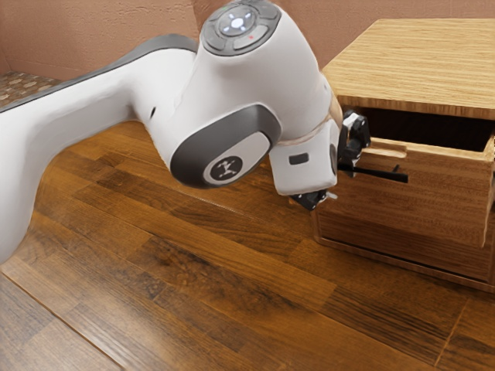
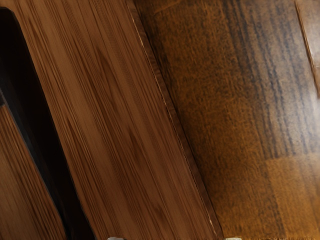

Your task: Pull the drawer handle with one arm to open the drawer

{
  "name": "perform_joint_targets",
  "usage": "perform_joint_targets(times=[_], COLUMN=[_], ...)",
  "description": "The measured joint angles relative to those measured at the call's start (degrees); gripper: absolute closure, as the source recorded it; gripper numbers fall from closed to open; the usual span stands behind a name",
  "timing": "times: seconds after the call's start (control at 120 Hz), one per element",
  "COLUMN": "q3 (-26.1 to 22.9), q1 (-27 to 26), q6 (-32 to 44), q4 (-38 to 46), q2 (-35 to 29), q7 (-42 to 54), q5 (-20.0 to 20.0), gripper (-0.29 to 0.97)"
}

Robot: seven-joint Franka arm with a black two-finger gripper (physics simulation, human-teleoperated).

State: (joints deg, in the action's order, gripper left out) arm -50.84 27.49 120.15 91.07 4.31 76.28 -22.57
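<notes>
Big white arm (image 1: 155,100) is parked up close, gripper (image 1: 356,158) at the black drawer handle (image 1: 387,175); grip state can't be told. Handle could be lost if pulled crooked.

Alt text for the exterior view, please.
A white robot arm reaches from the left to a wooden cabinet, its pincer at the black handle of a drawer pulled partly out. Dark wooden boards lie underneath.
</notes>
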Motion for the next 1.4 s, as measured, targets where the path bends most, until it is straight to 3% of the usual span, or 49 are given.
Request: perform_joint_targets(times=[0.05,0.133,0.225,0.325,0.567,1.0,1.4], q3=[0.06,1.62,4.03,10.62,16.16,27.67,28.27], q1=[0.39,-0.62,1.48,-3.51,-9.20,-21.07,-24.57], q6=[-0.13,-0.49,-1.18,-2.57,-4.78,-5.71,-5.21], q4=[1.55,2.80,3.49,3.93,4.08,15.78,16.62], q2=[-2.53,-6.97,-15.00,-21.39,-22.24,-25.87,-23.71], q7=[-0.02,0.02,0.07,0.19,0.37,1.27,1.99], q5=[0.81,2.78,6.35,9.76,12.12,12.06,12.20], gripper=[0.50,0.62,0.36,0.19,0.05,0.00,0.00])
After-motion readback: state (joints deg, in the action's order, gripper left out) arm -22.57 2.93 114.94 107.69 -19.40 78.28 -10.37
